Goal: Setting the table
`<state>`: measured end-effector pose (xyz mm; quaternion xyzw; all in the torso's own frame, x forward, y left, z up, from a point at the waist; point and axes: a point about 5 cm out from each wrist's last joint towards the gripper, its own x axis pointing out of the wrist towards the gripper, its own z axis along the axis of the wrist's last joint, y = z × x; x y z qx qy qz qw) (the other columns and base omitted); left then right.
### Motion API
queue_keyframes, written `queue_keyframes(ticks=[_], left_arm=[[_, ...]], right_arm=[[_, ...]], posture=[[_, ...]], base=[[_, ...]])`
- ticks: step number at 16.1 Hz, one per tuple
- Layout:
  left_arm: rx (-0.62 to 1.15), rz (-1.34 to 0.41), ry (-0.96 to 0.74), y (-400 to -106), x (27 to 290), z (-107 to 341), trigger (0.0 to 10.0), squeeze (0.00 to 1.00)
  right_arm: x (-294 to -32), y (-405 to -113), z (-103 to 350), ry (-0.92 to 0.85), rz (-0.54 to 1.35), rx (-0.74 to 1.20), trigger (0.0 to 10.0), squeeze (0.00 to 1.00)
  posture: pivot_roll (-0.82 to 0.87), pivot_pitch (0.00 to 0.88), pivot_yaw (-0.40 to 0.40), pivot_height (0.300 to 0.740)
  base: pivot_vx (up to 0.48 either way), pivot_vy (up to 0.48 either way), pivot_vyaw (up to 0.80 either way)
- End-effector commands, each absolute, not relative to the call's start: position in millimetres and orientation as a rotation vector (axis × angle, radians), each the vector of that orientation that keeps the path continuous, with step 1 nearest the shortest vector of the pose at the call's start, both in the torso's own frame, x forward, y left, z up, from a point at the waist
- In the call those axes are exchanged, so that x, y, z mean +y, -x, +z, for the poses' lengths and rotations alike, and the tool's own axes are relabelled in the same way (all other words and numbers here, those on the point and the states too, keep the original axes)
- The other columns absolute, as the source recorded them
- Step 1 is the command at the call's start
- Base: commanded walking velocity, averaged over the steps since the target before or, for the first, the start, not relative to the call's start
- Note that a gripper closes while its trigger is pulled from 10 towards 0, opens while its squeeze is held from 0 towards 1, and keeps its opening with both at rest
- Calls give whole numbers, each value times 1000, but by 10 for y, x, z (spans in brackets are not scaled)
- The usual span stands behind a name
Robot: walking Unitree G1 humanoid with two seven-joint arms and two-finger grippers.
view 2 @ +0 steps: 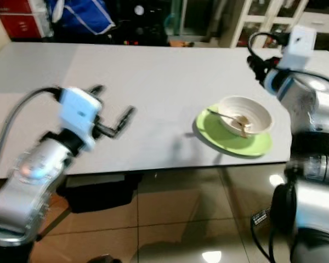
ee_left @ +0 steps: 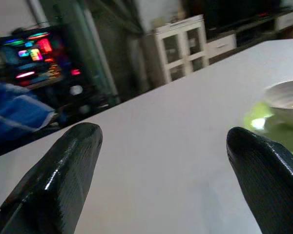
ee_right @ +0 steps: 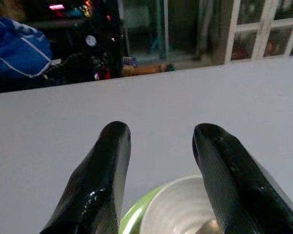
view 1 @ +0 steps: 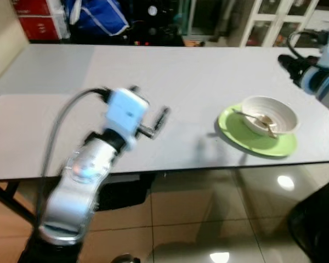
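A white bowl (view 1: 270, 113) sits on a green plate (view 1: 256, 141) near the table's front right edge. A spoon (view 1: 256, 118) lies inside the bowl. My left gripper (view 1: 148, 104) hovers over the middle left of the white table (view 1: 197, 71), open and holding nothing. In the left wrist view its fingers (ee_left: 53, 180) stand wide apart, with the bowl (ee_left: 288, 100) off to one side. My right gripper (view 2: 256, 59) is just behind the bowl, raised above the table. In the right wrist view this gripper (ee_right: 161, 134) is open over the bowl's rim (ee_right: 176, 204).
The table's front edge (view 1: 170, 171) runs above a glossy tiled floor (view 1: 208, 219). Behind the table are a blue bag (view 1: 96, 16), red boxes (view 1: 38, 19) and a white glass-door cabinet (view 1: 279, 22). A dark part of my right arm shows at the right.
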<state>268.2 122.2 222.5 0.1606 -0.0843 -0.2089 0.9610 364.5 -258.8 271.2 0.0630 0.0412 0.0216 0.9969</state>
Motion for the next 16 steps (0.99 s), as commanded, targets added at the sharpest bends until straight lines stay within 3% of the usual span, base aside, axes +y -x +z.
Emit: queue_keyframes(ticks=[1, 3, 5, 8, 12, 16], left_arm=[[-176, -413, -345, -2652, 1219, 2249, 10000, 0], [-176, -373, -353, -2642, 1241, 2243, 10000, 0], [-171, -296, -352, -2695, 1221, 2167, 10000, 0], [-181, -269, -345, -2738, 1209, 2134, 10000, 0], [-152, -243, -348, -2667, 1307, 1959, 10000, 0], [-133, -223, -364, -2587, 1339, 1843, 10000, 0]], right_arm=[[-2435, -3478, 2748, -128, 94, 27, 10000, 0], [-2220, -3277, 2661, -141, 148, -26, 10000, 0], [-1796, -2913, 2260, -245, 187, -60, 10000, 0], [-1545, -2696, 2079, -166, 205, -49, 10000, 0], [-1468, -2535, 1779, -121, 266, 16, 10000, 0], [-1396, -2505, 1532, -157, 368, 73, 10000, 0]], posture=[[24, 0, -43, 740], [20, 0, -41, 740], [-2, 0, -19, 740], [-8, 0, 7, 740], [-21, 0, 8, 740], [33, 0, -29, 740]], base=[[0, 0, 0], [0, 0, 0], [0, 0, 0], [0, 0, 0], [0, 0, 0], [0, 355, 0]])
